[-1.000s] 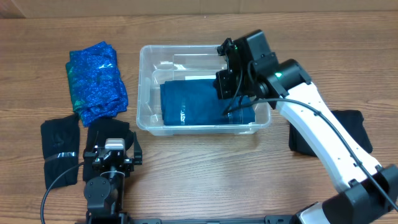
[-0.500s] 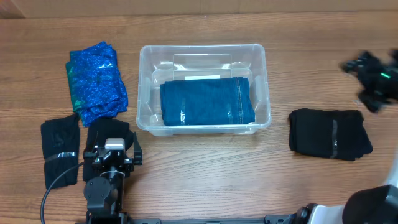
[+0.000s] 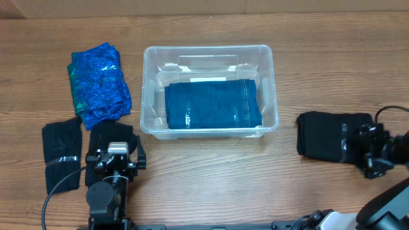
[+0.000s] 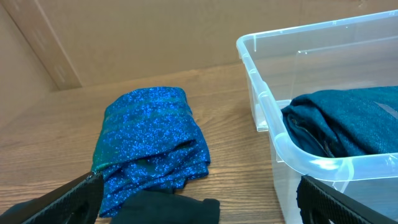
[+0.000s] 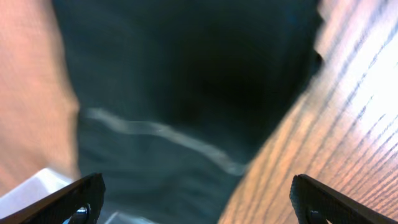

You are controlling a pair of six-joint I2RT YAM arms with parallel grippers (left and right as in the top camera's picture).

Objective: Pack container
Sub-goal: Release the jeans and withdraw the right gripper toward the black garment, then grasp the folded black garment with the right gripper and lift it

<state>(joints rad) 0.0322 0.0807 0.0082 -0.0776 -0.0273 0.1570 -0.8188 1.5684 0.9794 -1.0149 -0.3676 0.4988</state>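
Observation:
The clear container (image 3: 208, 48) stands mid-table with a folded teal garment (image 3: 213, 105) lying flat inside. My right gripper (image 3: 365, 148) is open, low over the right end of a folded black garment (image 3: 327, 135), which fills the blurred right wrist view (image 5: 186, 93) between the spread fingers (image 5: 81, 200). My left gripper (image 3: 115, 155) rests open near the front left edge, holding nothing. Its wrist view shows the sparkly blue garment (image 4: 149, 143), a black garment (image 4: 165, 208) and the container's corner (image 4: 261, 106) with the teal garment (image 4: 348, 118).
A sparkly blue folded garment (image 3: 98, 83) lies left of the container. Two black folded pieces (image 3: 62, 153) (image 3: 108, 134) lie at the front left beside the left arm. Bare wooden table (image 3: 211, 172) runs in front of the container.
My right gripper let go of the teal garment in the container, opened, swung out to the right and came down at the black garment. The left arm has not moved.

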